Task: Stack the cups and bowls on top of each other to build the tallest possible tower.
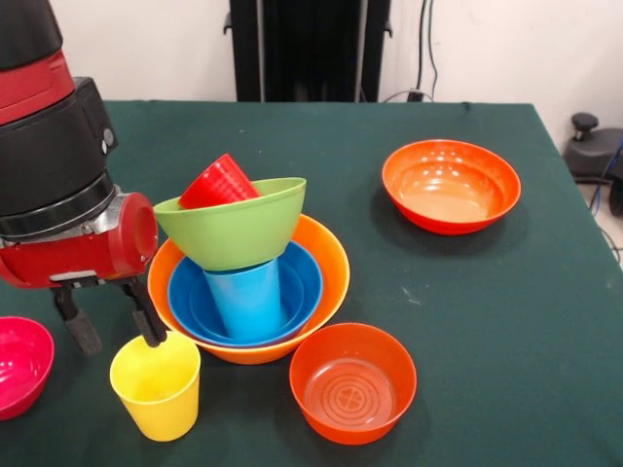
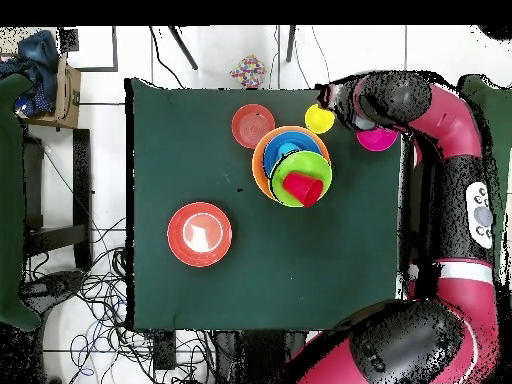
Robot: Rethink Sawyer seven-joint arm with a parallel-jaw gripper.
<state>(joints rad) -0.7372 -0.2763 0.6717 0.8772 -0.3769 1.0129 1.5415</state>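
Observation:
The tower stands left of centre: the pale orange bowl (image 1: pixel 326 255) (image 2: pixel 262 160) holds the blue bowl (image 1: pixel 302 282). A light blue cup (image 1: pixel 248 297) stands in it, carrying the lime green bowl (image 1: pixel 238 229) (image 2: pixel 312 165). The red cup (image 1: pixel 219 183) (image 2: pixel 303 188) lies tilted in the green bowl. The yellow cup (image 1: pixel 156 384) (image 2: pixel 319 118) stands upright on the cloth. My gripper (image 1: pixel 119 339) (image 2: pixel 331 101) hangs open and empty just behind the yellow cup, one fingertip (image 1: pixel 152 331) at its far rim. I cannot make out a small light blue bowl.
A magenta-pink bowl (image 1: pixel 19 365) (image 2: pixel 377 138) sits at the front view's left edge, beside the gripper. One red-orange bowl (image 1: pixel 352 381) (image 2: pixel 253 125) sits next to the tower, another (image 1: pixel 451 185) (image 2: pixel 200 233) stands apart. The table (image 1: pixel 506 321) is green.

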